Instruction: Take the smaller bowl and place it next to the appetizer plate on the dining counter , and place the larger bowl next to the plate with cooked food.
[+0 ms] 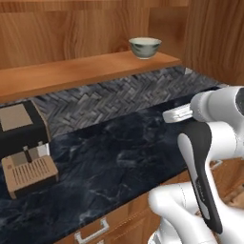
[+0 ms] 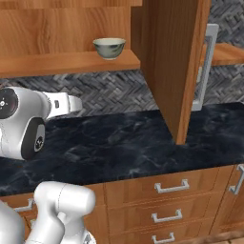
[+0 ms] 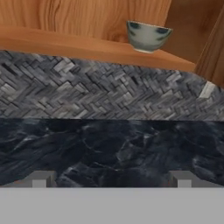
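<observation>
Smaller bowl (image 1: 145, 47) (image 2: 109, 47) (image 3: 148, 36): small, round, pale cream-green inside with a greyish-green mottled outside and a darker rim. It stands upright on a narrow foot near the right end of a wooden shelf (image 1: 71, 71), above the herringbone-tiled wall.

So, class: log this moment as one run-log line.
hand: open, empty | smaller bowl: on wooden shelf, untouched | hand faces bowl, apart

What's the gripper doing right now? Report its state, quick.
Gripper: open, jaws wide apart and holding nothing; it hangs over the black counter, facing the smaller bowl on the shelf.
</observation>
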Tool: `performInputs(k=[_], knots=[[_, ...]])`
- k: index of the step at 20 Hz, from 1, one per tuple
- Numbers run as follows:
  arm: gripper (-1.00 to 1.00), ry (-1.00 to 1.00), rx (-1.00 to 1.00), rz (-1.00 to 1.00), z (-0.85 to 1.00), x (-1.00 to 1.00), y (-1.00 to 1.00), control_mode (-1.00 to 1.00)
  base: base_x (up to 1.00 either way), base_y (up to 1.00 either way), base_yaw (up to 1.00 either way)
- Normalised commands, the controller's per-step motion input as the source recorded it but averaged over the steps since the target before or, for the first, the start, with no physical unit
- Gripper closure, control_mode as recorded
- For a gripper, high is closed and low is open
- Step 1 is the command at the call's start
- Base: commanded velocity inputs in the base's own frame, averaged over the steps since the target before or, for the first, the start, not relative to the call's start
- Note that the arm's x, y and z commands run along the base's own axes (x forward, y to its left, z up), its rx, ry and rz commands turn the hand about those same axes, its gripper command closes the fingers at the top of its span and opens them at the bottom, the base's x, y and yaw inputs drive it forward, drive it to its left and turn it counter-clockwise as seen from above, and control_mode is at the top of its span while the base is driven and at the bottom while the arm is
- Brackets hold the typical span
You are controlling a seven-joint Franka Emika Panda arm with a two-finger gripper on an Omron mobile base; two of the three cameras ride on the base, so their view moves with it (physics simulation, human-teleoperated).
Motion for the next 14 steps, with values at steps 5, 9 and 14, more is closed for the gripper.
performInputs(k=[5, 9, 14], knots=[[-1.0, 0.0, 0.0, 0.0, 0.0, 0.0, 0.0, 1.0, 0.45, -0.16, 0.0], [-1.0, 0.0, 0.0, 0.0, 0.0, 0.0, 0.0, -1.0, 0.09, 0.0, 0.0], [-1.0, 0.0, 0.01, 0.0, 0.02, -0.11, -0.02, -1.0, 0.0, 0.0, 0.0]])
